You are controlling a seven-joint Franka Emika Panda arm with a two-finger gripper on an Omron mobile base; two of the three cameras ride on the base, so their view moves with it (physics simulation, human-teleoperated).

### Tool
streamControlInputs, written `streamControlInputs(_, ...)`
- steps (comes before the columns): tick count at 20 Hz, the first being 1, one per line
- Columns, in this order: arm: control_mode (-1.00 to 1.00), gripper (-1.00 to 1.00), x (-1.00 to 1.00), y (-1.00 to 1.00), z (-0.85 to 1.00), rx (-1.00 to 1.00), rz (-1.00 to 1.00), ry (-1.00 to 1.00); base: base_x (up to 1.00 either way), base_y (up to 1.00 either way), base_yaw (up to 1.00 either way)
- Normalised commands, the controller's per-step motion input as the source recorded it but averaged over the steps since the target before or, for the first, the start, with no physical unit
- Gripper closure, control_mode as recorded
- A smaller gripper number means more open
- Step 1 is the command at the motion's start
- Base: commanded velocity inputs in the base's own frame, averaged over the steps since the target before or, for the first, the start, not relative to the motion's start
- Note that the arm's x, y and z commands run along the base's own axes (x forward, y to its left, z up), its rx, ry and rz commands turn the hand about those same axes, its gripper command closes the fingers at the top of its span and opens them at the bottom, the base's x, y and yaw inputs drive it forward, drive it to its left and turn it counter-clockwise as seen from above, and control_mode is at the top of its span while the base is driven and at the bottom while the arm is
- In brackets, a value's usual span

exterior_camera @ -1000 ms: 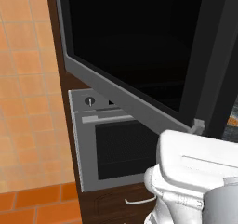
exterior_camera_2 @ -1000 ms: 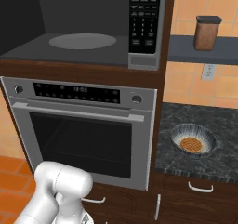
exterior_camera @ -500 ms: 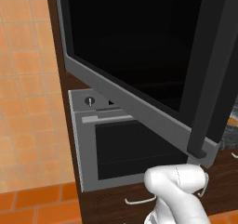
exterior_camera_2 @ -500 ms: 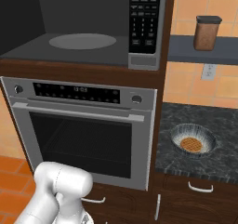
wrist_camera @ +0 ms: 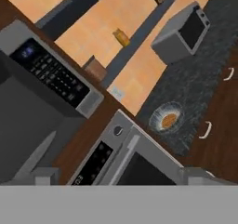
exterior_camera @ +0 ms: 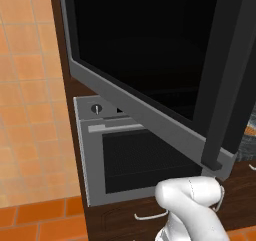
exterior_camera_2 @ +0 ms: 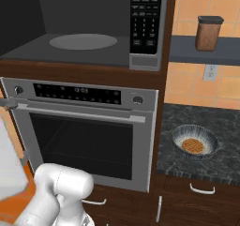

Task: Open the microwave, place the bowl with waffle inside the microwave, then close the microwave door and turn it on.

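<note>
The microwave (exterior_camera_2: pixel 84 42) stands open, its grey cavity and round turntable showing, with the dark button panel (exterior_camera_2: pixel 146 18) on its right. The microwave door (exterior_camera: pixel 150 50) is swung out wide, black glass in a grey frame, with the black bar handle (exterior_camera: pixel 225 100) at its free edge. The bowl (exterior_camera_2: pixel 178 137) with a round waffle (exterior_camera_2: pixel 191 145) sits on the dark stone counter to the right of the oven. The hand view has the bowl (wrist_camera: pixel 155 116) well ahead of my gripper (wrist_camera: pixel 122 176). Its fingertips stand wide apart, open and holding nothing.
A grey oven (exterior_camera_2: pixel 84 140) with a horizontal handle sits under the microwave. A brown canister (exterior_camera_2: pixel 208 33) stands on the shelf above the counter (exterior_camera_2: pixel 215 164). A small grey toaster oven (wrist_camera: pixel 181 32) is farther along the counter. Drawers with white handles lie below.
In the left base view my white arm has sunk lower, uncovering the door's lower corner and the end of its handle. Door and bowl are unchanged.
</note>
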Motion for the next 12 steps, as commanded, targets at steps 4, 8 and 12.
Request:
streamControlInputs(4, -1.00, -1.00, 0.85, -1.00, -0.52, 0.47, 0.11, 0.21, 0.00, 0.00, 0.00)
streamControlInputs(8, -1.00, -1.00, 0.74, -1.00, -0.52, 0.40, 0.17, 0.22, 0.00, 0.00, 0.00)
streamControlInputs(12, -1.00, -1.00, 0.71, -1.00, -0.45, 0.29, 0.15, 0.27, 0.00, 0.00, 0.00)
